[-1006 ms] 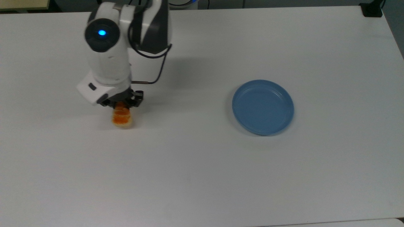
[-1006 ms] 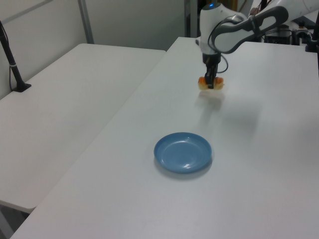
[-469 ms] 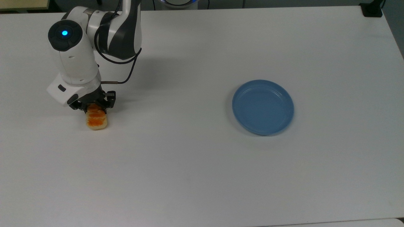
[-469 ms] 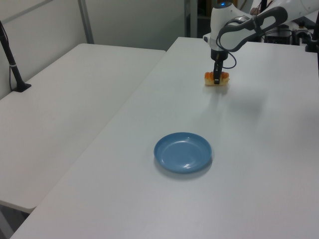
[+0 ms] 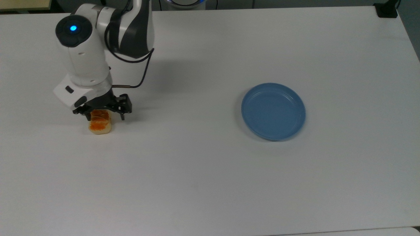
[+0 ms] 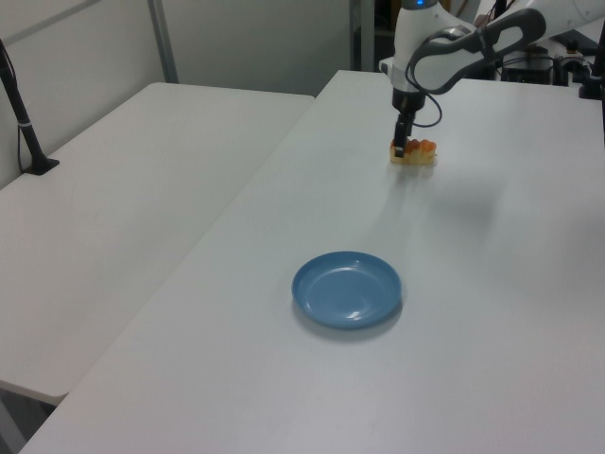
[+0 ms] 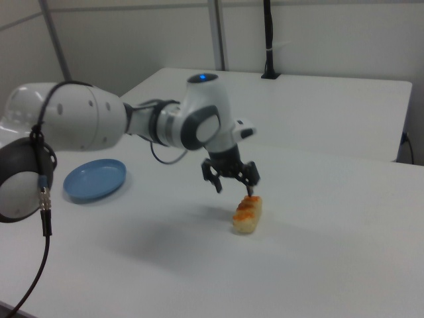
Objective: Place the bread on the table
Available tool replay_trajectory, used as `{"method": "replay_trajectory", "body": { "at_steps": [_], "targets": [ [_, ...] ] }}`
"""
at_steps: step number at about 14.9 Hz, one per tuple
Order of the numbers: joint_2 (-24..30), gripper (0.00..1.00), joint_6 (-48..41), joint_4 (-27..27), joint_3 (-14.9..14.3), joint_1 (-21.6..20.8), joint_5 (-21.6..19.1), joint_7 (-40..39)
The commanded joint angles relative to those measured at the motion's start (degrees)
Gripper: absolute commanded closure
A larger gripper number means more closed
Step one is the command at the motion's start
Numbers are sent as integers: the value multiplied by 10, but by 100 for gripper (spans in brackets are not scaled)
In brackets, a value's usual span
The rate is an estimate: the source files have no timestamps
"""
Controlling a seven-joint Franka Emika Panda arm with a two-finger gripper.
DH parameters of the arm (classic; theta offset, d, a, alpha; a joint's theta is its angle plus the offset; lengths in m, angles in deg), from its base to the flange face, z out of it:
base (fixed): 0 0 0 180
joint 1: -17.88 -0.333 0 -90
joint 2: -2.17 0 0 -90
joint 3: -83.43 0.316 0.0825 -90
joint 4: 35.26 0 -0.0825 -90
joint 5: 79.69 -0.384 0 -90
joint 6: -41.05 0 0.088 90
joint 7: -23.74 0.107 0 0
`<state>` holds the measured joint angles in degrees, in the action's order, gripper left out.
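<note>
The bread (image 5: 100, 125), a small tan loaf with an orange glazed top, lies flat on the white table (image 5: 203, 183) near the top view's left side. My gripper (image 5: 102, 113) hangs just above the loaf's far end, open, with its fingers spread wider than the loaf and holding nothing. In the right view one open fingertip reaches down to the top of the bread (image 7: 247, 214), no clear gap showing between them. In the left view the bread (image 6: 416, 153) sits at the far end of the table, beside the gripper (image 6: 406, 144).
A round blue plate (image 5: 273, 111) with nothing on it rests on the table at the top view's right, far from the bread. A second white table (image 6: 113, 208) adjoins at the left view's left. A black post (image 7: 267, 40) stands at the back.
The gripper carried the bread toward the top view's left, set it on the table, then opened its fingers and rose slightly off the loaf.
</note>
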<state>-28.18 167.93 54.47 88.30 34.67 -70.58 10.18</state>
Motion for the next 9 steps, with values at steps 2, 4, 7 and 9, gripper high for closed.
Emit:
{"method": "replay_trajectory", "body": {
  "at_steps": [2, 4, 7, 9],
  "targets": [
    [135, 0, -158, 16, 23, -61, -4, 96],
    [183, 0, -218, 16, 23, -90, -5, 124],
    [248, 0, -296, 22, 14, -145, -21, 153],
    [274, 0, -326, 26, 8, -157, -37, 168]
  ]
}}
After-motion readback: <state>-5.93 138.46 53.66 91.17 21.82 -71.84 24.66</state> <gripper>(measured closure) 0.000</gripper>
